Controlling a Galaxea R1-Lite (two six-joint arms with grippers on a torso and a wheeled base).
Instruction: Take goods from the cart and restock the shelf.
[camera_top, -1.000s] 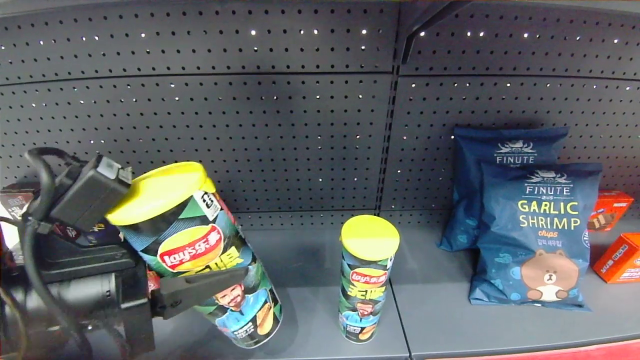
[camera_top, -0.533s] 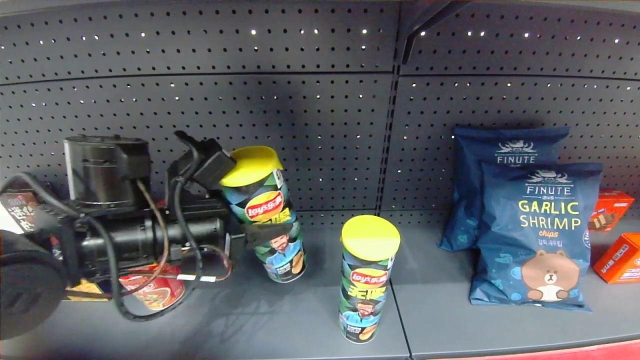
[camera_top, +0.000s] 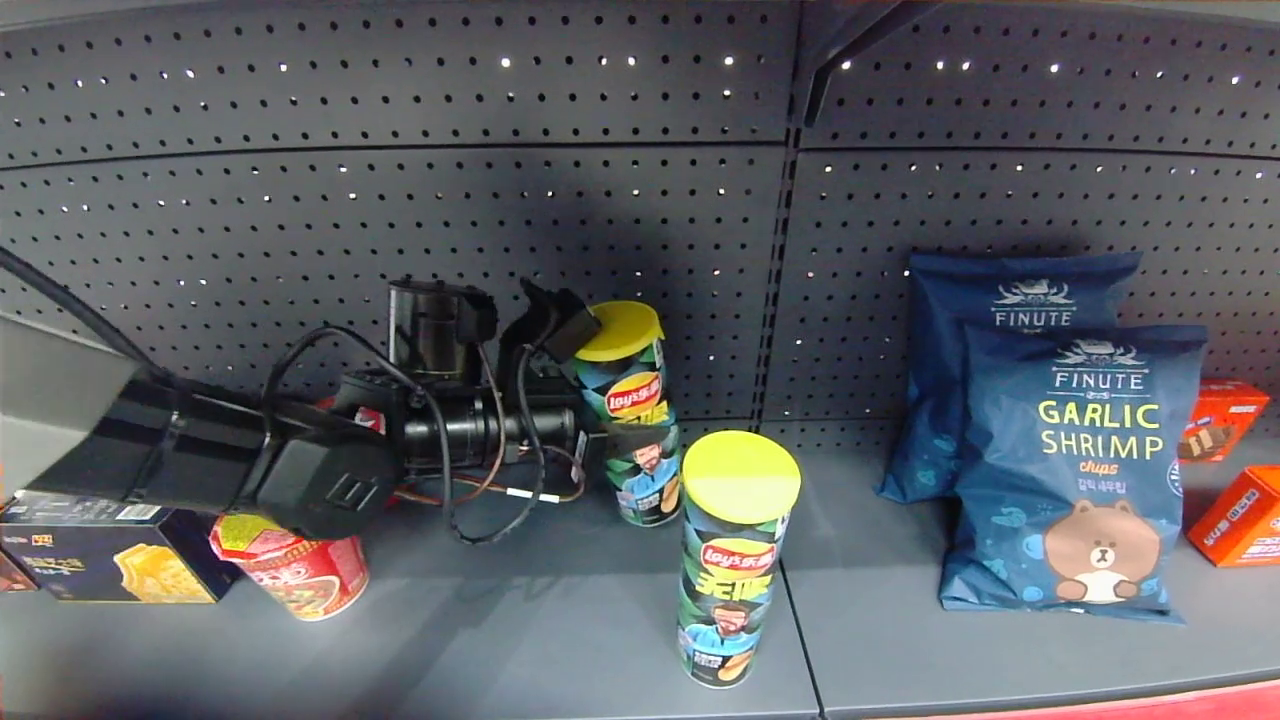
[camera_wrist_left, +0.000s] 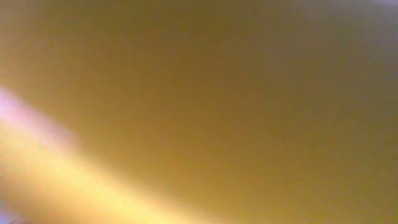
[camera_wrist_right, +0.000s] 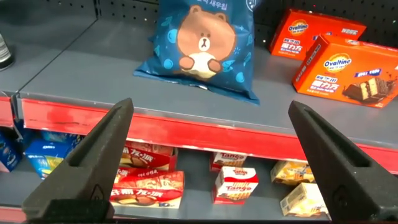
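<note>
Moved farther back and rightward, the left gripper (camera_top: 640, 440) clamps 1 chip can (camera_top: 632, 385) at the shelf's (camera_top: 560, 620) far side, behind-left of the 2nd can (camera_top: 738, 560). The right gripper (camera_wrist_right: 209, 104) gapes wide, empty. 2 blue bags (camera_top: 1075, 470) stand right.

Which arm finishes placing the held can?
Left. The left gripper is shut on the chip can at the back of the shelf, behind the front can. The right gripper is open, empty, by the blue bag.
</note>
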